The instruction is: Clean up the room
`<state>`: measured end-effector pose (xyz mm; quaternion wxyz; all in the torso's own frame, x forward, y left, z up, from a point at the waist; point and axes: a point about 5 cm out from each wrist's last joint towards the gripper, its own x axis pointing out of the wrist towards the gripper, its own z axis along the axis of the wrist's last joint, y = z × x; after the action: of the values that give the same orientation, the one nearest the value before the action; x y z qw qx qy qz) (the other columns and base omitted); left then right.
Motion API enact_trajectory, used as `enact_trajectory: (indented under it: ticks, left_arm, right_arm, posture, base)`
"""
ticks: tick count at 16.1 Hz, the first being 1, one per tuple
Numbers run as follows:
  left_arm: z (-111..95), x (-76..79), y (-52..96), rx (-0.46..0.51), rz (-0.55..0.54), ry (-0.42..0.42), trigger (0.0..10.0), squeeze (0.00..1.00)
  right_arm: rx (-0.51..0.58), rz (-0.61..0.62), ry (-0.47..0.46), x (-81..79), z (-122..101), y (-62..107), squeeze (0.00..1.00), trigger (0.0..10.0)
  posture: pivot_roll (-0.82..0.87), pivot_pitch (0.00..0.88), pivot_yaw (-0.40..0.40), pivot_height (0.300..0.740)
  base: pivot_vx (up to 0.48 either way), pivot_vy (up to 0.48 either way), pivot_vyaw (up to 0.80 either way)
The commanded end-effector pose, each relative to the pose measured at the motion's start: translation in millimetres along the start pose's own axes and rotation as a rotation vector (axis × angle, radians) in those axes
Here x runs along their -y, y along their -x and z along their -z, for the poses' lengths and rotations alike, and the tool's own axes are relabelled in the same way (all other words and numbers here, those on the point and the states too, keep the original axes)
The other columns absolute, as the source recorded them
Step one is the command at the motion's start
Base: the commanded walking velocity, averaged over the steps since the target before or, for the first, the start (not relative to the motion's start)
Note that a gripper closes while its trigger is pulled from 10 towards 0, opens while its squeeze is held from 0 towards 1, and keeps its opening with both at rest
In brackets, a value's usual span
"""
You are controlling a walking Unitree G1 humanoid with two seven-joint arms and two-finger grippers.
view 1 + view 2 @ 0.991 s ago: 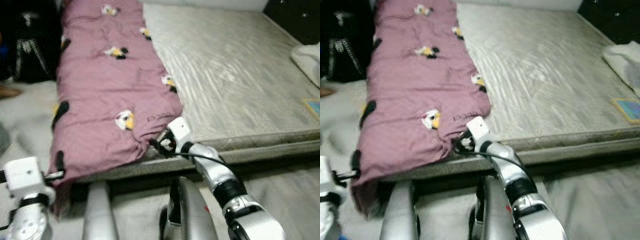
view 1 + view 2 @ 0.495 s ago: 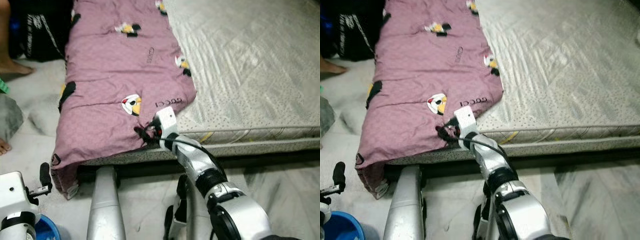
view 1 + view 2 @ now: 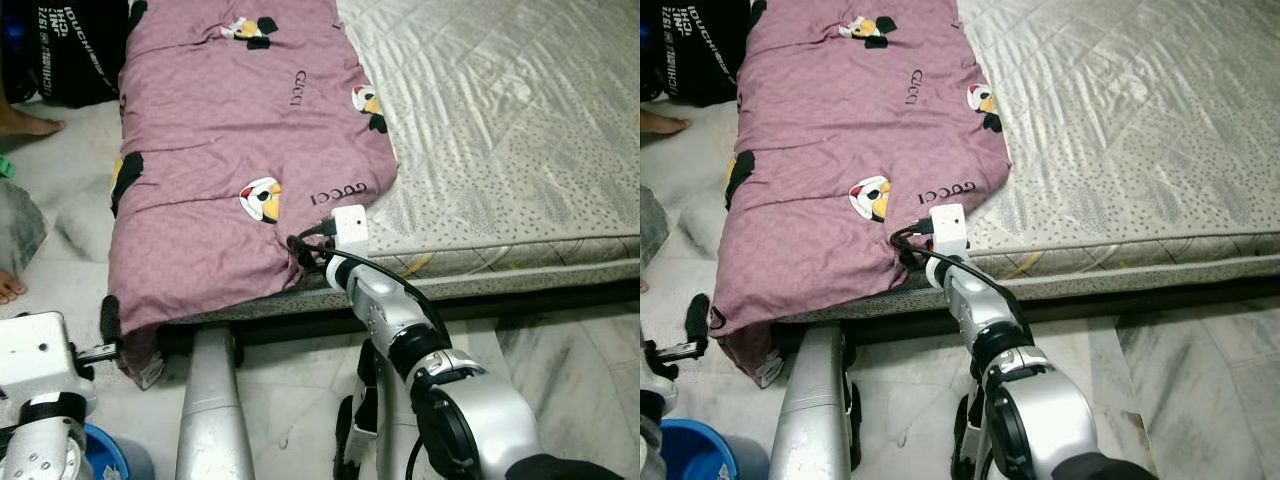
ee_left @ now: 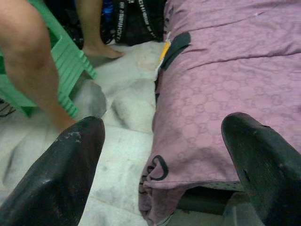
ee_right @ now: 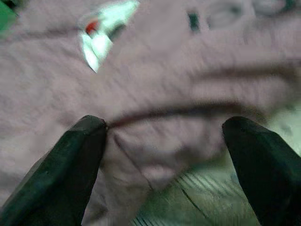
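Evenly lit, soft daylight, no glare. Head views sharp. Right wrist view blurred, blanket (image 5: 155,70) smeared. Fingers (image 4: 61,179) out of focus up close; dark under bed (image 3: 520,140).

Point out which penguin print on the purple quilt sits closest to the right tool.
The penguin near the quilt's foot edge, just beside the right tool; the other penguins lie further up the bed.

We see a mauve quilt (image 3: 840,150) with duck prints lying along the left side of a grey mattress (image 3: 1120,140). Our right gripper (image 3: 910,245) reaches its near edge, seemingly touching the fabric. The left gripper (image 3: 690,325) hangs low, above a blue tub (image 3: 680,450).
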<state>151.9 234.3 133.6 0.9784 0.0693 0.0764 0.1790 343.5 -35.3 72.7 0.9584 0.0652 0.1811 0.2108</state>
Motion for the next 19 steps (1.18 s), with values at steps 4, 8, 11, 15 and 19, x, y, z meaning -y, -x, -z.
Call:
enact_trajectory:
  ticks: [4, 8, 11, 15, 19]
  left_arm:
    - [4, 3.3, -1.0, -0.031, 0.007, -0.002, 10.0, 0.00]
    - [7, 4.7, -4.1, -0.041, 0.006, -0.001, 10.0, 0.00]
    - [5, 5.8, -8.0, -0.034, 0.006, 0.000, 10.0, 0.00]
    - [6, 8.7, -21.3, -0.020, 0.013, 0.008, 10.0, 0.00]
    - [7, 12.4, -34.2, -0.001, 0.013, 0.023, 10.0, 0.00]
  right_arm:
    - [-0.104, 0.016, -0.198, -36.2, 5, -8.5, 0.00, 10.0]
    - [-0.108, 0.058, -0.129, -28.9, 1, -9.1, 0.00, 1.6]
    - [-0.164, 0.355, -0.116, 22.2, 6, 1.0, 0.00, 10.0]
    - [-0.158, 0.461, -0.124, 76.7, 1, 19.1, 0.00, 10.0]
    - [-0.160, 0.651, -0.071, 132.7, 4, 53.1, 0.00, 10.0]
  posture:
    - [0.23, 0.248, -0.077, 0.575]
    - [0.23, 0.233, -0.075, 0.575]
    - [0.22, 0.221, -0.074, 0.575]
    - [0.17, 0.185, -0.070, 0.575]
    - [0.13, 0.125, -0.071, 0.575]
  base:
    - [0.000, 0.000, 0.00]
    - [0.000, 0.000, 0.00]
    - [0.000, 0.000, 0.00]
    - [0.000, 0.000, 0.00]
    - [0.000, 0.000, 0.00]
